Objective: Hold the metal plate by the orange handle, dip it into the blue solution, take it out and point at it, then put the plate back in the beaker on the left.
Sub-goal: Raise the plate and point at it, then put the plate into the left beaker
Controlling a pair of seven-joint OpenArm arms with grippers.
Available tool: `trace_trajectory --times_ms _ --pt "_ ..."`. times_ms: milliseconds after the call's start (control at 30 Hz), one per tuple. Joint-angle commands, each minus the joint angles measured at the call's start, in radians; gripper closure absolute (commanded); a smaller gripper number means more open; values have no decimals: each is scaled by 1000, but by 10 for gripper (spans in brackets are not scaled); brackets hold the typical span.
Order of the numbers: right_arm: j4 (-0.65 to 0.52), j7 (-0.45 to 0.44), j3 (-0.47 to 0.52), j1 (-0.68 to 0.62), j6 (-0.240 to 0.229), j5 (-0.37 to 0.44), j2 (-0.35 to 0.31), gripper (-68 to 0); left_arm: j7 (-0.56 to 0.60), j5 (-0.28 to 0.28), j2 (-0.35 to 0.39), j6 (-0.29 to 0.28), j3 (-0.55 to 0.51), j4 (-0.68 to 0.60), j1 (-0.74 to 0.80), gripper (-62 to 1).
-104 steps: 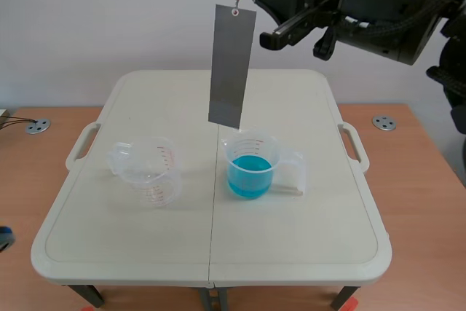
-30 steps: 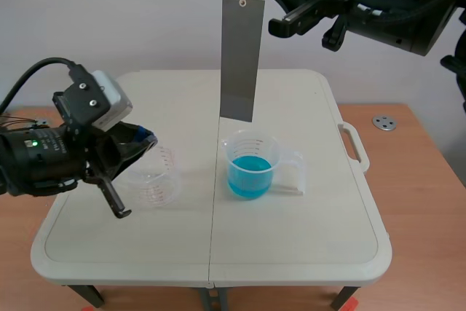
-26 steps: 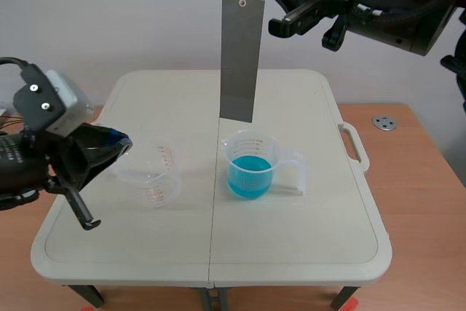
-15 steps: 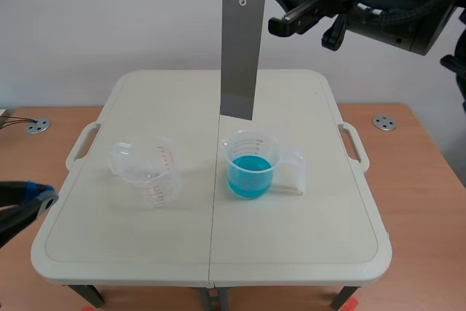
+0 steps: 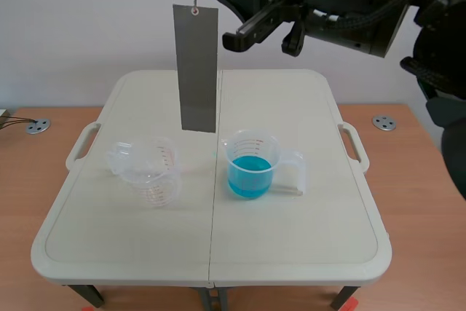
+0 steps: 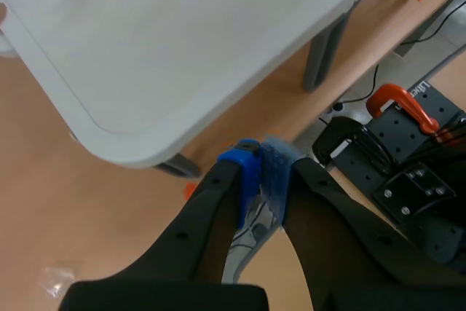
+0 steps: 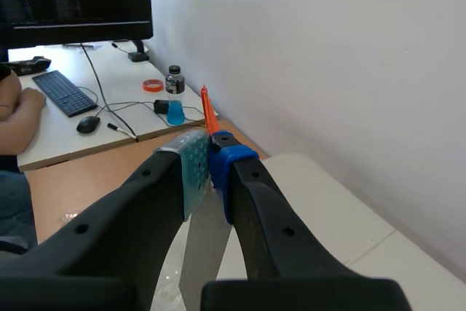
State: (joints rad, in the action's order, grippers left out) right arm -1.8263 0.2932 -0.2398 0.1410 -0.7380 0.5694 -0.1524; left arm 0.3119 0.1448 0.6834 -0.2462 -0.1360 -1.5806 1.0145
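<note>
Now, the metal plate (image 5: 196,67) is hung upright in the air, well above the surface (image 5: 291,253). It is carried by its orange handle (image 7: 208,111), which is pinched between the pads of the right hand (image 7: 209,156), itself clenched on that tab high up at 12 o'clock in the scene view. The plate's lower edge is found at about 11 o'clock from the beaker of blue solution (image 5: 251,165) and at about 1 o'clock from the empty beaker (image 5: 148,171), touching neither. The empty beaker stands at 9 o'clock from the blue one, near it but apart. The plate is judged to be a thin, stiff and fairly light sheet. Because it is joined to the handle only through a small hole at its top, it can be expected to swing and twist when moved. The orange tab is therefore the right place for a hold, and the bare metal faces are best left untouched. Whether the lower end is wet cannot be told. The left hand (image 6: 263,172) is closed on nothing, its pads brought together, and is held beyond the surface's corner, above the brown desk top. Compared with half a second earlier, the plate has been carried from over the blue beaker toward 9 o'clock, nearer the empty one, and the left hand has been withdrawn from the scene view altogether.
</note>
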Motion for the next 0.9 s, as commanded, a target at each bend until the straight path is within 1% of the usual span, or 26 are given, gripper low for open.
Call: trace_trajectory --times_ms 0,200,333,500,867 --pt "-17 -18 0 42 -8 12 14 -13 13 8 -23 -3 5 14 0 -12" --pt "-16 -4 -28 77 -8 -29 69 -13 14 1 -54 -3 11 99 4 -12" --pt "-12 -3 -52 96 -8 -66 101 -13 40 1 -54 -7 38 153 4 -12" --pt "0 0 -82 117 -8 -92 131 -13 64 1 -54 -8 78 214 -2 -12" --pt "149 -6 -127 189 -8 -111 202 -13 93 0 -55 -10 131 292 -4 -12"
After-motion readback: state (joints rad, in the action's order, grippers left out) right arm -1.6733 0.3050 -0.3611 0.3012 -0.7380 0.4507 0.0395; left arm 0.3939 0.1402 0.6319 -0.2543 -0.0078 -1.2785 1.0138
